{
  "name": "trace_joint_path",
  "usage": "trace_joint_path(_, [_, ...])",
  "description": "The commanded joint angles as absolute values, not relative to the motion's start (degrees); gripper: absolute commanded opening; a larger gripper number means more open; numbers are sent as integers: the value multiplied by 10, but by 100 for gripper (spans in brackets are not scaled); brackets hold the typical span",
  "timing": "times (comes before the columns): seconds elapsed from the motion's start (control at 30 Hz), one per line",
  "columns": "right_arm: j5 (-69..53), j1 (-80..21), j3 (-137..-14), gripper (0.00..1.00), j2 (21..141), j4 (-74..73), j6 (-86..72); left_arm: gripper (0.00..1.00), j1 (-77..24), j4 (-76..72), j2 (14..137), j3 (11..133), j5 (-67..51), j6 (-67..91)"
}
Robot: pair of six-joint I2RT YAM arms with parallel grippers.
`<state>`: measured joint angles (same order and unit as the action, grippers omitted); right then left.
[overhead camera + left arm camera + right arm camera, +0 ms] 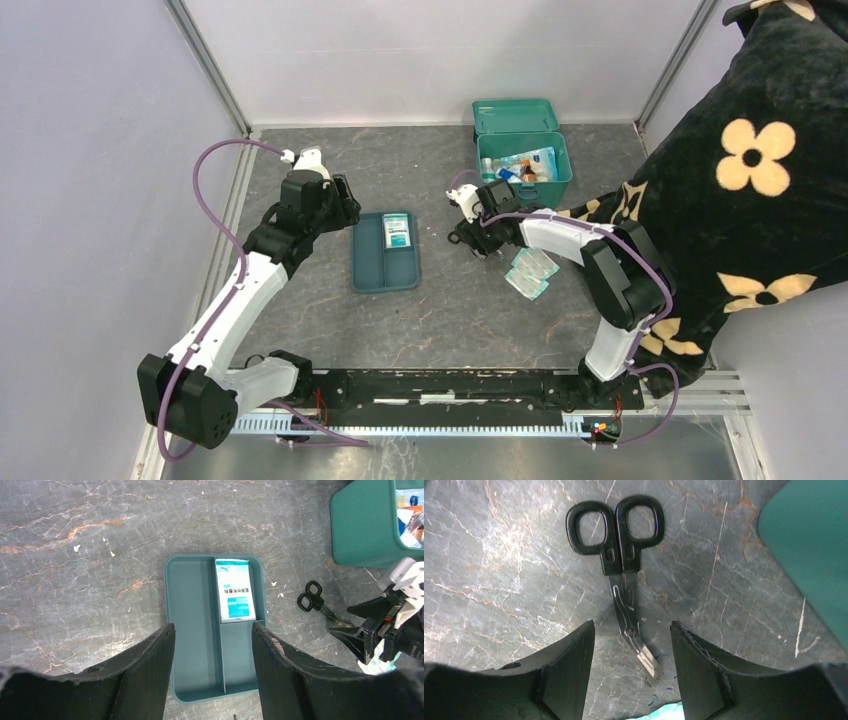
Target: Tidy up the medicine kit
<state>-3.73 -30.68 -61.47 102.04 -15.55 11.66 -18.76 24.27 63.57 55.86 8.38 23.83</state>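
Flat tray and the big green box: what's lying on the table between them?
A pair of black-handled scissors, with the right end effector open over its blades; the right wrist view shows it best.

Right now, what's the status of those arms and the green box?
Left gripper open over flat teal divided tray. Right gripper open, straddling blades of black-handled scissors on table. Teal-green hinged medicine kit open, partly filled. Nothing blocking.

On the tabletop (450, 320), the divided tray (368, 262) holds a sachet (397, 231) in its right compartment's far end. Scissors (314, 601) lie at the tray's 3 o'clock and the medicine kit (530, 192) at its 2 o'clock. Two packets (531, 272) lie at the scissors' 4 o'clock.
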Motion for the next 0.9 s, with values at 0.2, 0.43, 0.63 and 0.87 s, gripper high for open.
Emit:
trace_joint_path(0.2, [-80, -297, -692, 57, 1087, -180, 158, 63, -190, 211, 634, 559, 82, 217])
trace_joint_path(0.43, [-80, -297, -693, 48, 1109, -215, 150, 63, -189, 213, 637, 560, 85, 215])
trace_joint_path(0.63, [-93, -297, -686, 43, 1118, -246, 145, 61, -188, 214, 643, 561, 87, 215])
trace_joint_path(0.87, [-101, -296, -682, 34, 1137, -272, 127, 61, -188, 214, 648, 559, 85, 216])
